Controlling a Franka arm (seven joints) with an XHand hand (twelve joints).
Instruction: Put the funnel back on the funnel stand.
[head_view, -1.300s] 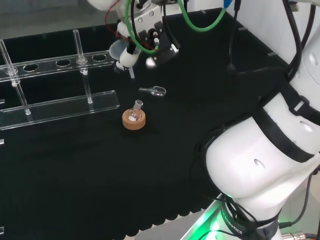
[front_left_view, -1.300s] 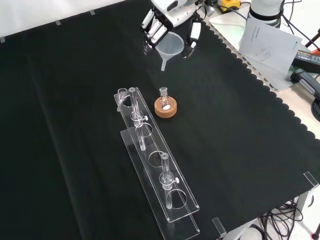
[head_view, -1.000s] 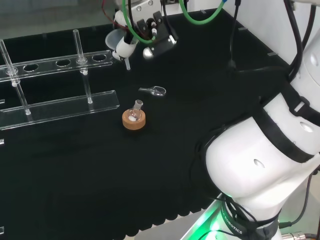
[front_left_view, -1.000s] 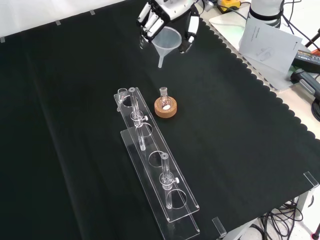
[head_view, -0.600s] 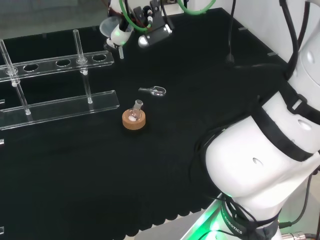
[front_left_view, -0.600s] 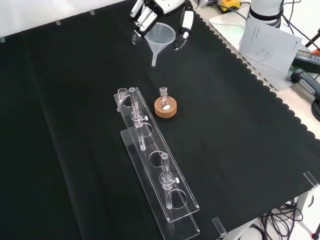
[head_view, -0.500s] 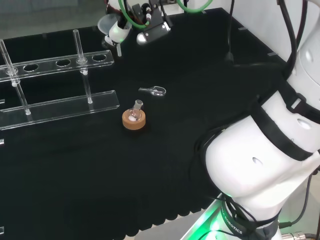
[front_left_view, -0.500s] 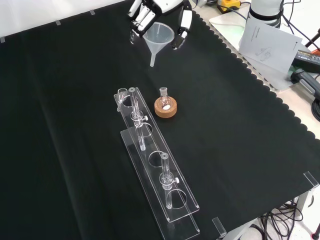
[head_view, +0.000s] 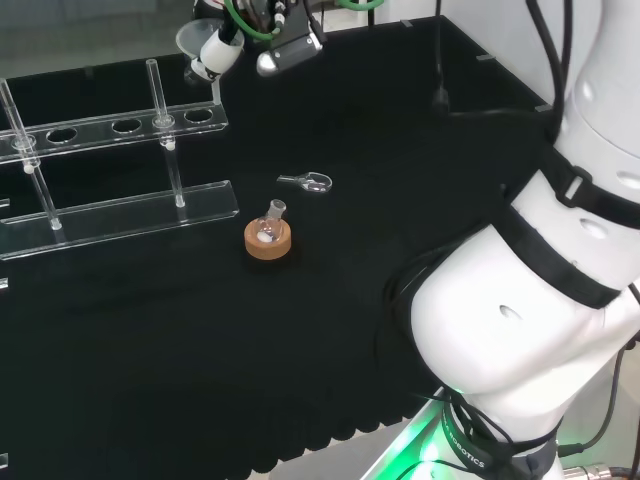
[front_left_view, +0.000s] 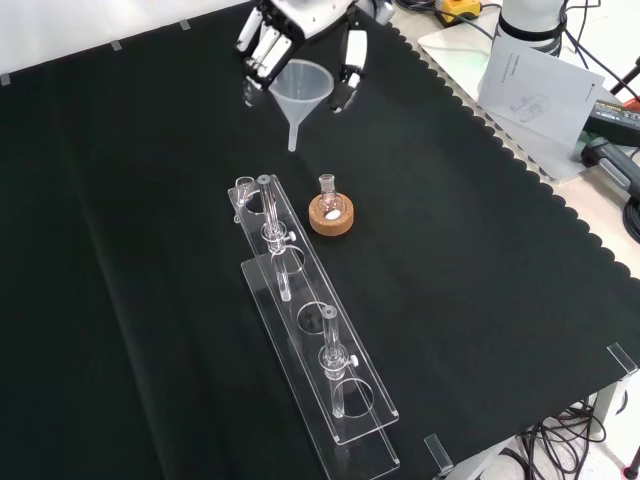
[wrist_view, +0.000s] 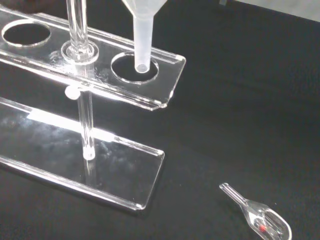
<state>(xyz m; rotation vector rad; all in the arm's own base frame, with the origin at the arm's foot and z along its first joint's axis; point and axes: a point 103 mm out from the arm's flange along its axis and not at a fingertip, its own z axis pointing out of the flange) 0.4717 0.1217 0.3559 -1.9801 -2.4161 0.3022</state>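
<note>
Funnel (front_left_view: 301, 88) pinched in the robot hand (front_left_view: 300, 30) hangs short of the funnel stand's (front_left_view: 312, 330) end hole.

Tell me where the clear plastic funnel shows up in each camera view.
Head view: clear plastic funnel at top, left of centre, in the hand.
Front view: funnel top centre, between the fingers.
Wrist view: its stem in front of an end hole.
Shared landmark: clear acrylic funnel stand.

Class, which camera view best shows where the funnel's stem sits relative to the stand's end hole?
The wrist view: the funnel stem shows in front of the stand end hole. The front view shows the whole funnel in the hand, short of the stand; the head view shows only part of it.
</note>
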